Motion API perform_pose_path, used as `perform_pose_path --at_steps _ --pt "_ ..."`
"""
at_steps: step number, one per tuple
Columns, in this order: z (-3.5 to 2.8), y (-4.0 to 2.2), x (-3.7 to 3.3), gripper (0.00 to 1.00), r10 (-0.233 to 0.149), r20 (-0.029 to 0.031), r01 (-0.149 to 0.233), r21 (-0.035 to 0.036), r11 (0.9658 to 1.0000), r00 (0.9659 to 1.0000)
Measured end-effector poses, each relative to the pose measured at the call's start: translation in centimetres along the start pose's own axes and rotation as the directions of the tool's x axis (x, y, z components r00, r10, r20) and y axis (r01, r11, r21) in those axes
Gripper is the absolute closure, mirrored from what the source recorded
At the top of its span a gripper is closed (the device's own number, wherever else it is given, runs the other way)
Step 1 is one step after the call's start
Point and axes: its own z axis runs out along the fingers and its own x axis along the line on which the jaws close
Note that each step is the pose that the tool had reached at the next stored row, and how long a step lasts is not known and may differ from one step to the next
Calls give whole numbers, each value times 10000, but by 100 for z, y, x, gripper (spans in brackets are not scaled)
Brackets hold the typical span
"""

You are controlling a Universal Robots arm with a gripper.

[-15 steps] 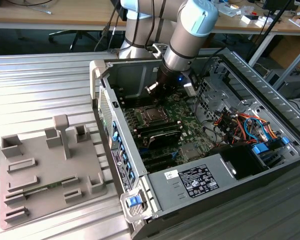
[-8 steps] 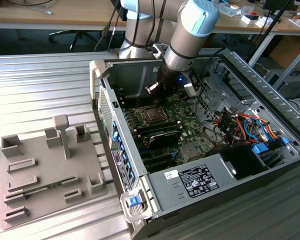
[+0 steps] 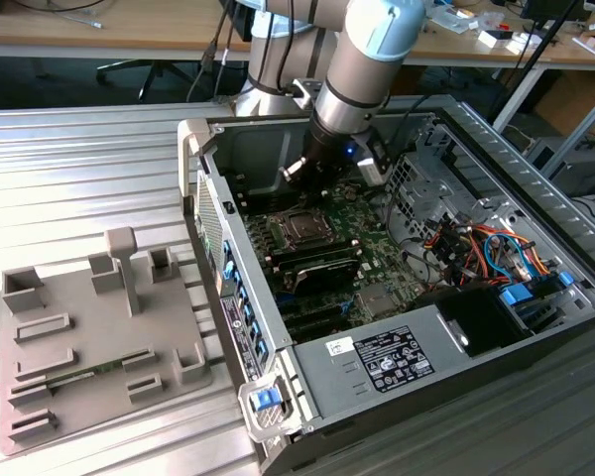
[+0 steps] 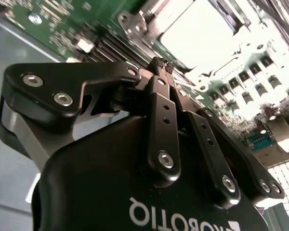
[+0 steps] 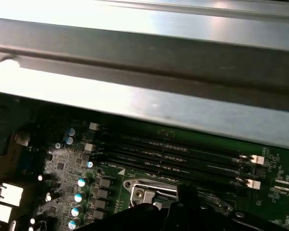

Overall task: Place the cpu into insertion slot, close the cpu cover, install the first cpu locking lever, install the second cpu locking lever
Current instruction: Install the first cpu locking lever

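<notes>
— Gripper (image 4: 162, 64) state? Clenched, fingertips pressed together with nothing visible between them in the second wrist view.

— And the cpu cover (image 3: 302, 227)?

— Centre of the exterior view, lying flat over the socket on the green motherboard (image 3: 362, 238) (inside the open computer case (image 3: 377, 362)), just below the arm's wrist.

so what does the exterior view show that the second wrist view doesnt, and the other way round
Exterior view alone: the whole open computer case on the slatted metal table, the grey fixture tray at the exterior view's left, the arm reaching down into the case, and coloured cables at the exterior view's right.

Second wrist view alone: the gripper close up, fingertips together with nothing between them.

Both: the green motherboard and its cpu socket with the silvery frame.
</notes>
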Motion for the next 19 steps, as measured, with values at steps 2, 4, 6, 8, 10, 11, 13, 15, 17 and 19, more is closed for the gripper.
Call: perform_pose_path --at_steps 2,4,6,8,10,11,13,15,17,19 --pt "1 12 66 89 -3 40 3 0 10000 10000" --pt "2 26 137 89 -9 87 9 2 10000 10000" --pt "5 43 199 89 4 127 -4 3 10000 9999" --pt "7 54 229 89 271 163 -271 2 9996 9995" --pt "8 54 230 89 602 199 -602 0 9982 9980" --pt "9 54 229 89 736 213 -736 -2 9973 9971" --pt "10 59 240 89 871 231 -871 -4 9962 9959" --pt "13 86 286 89 908 250 -908 -3 9959 9956" --pt "17 122 311 89 919 254 -919 -1 9958 9954" --pt "24 177 301 89 918 248 -919 63 9957 9955"
